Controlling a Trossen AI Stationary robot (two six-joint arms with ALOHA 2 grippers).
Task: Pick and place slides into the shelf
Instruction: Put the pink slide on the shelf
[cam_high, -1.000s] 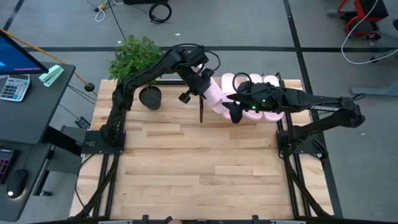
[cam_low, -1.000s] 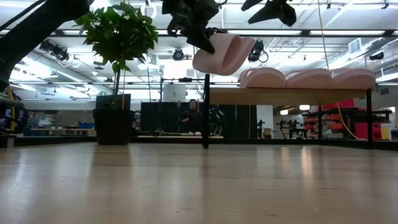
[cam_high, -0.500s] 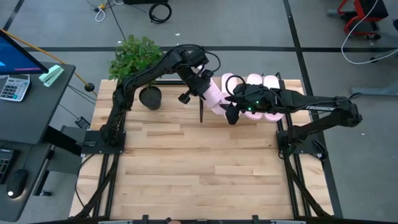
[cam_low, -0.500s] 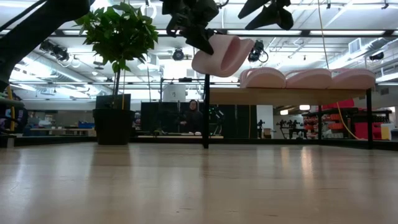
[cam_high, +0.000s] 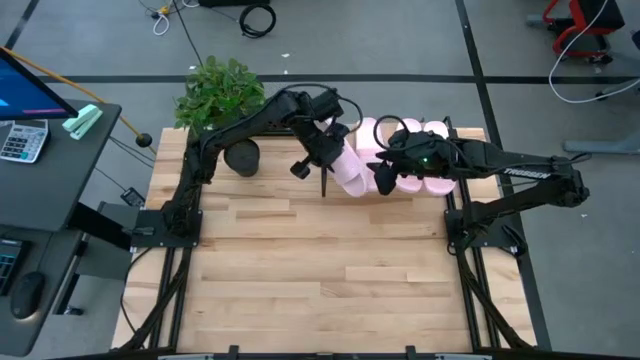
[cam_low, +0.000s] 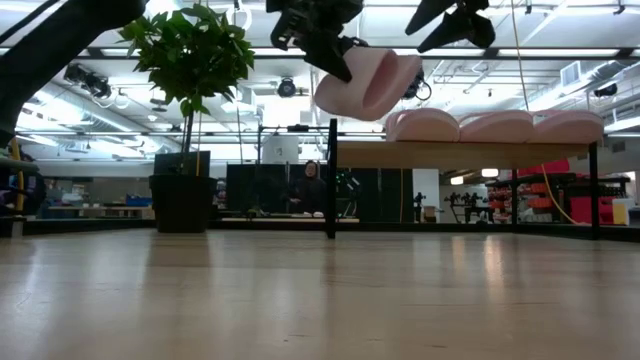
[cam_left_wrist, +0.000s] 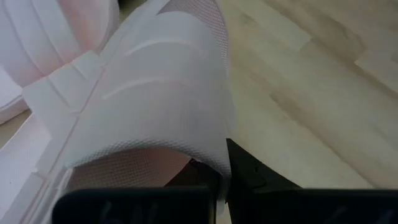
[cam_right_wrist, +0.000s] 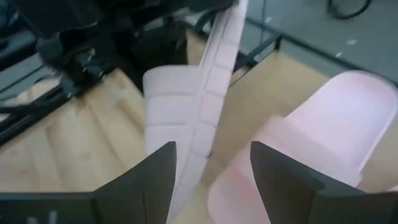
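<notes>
the shelf (cam_low: 460, 155) carries three slides (cam_low: 495, 125) on top. the left gripper (cam_high: 318, 150) clamps a fourth slide (cam_low: 365, 82), tilted in the air over the shelf's left end. the right gripper (cam_high: 385, 172), fingers (cam_right_wrist: 286, 180) spread, hovers just beside it.

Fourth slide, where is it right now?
Held aloft by the left pincer, the fourth slide hangs above the shelf's left end, beside three shelved slides.

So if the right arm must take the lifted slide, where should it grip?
Probably the free sole edge of the slide, approached from the shelf side: the left end effector already clamps its strap, and the sole hangs tilted toward the open right end effector.
</notes>
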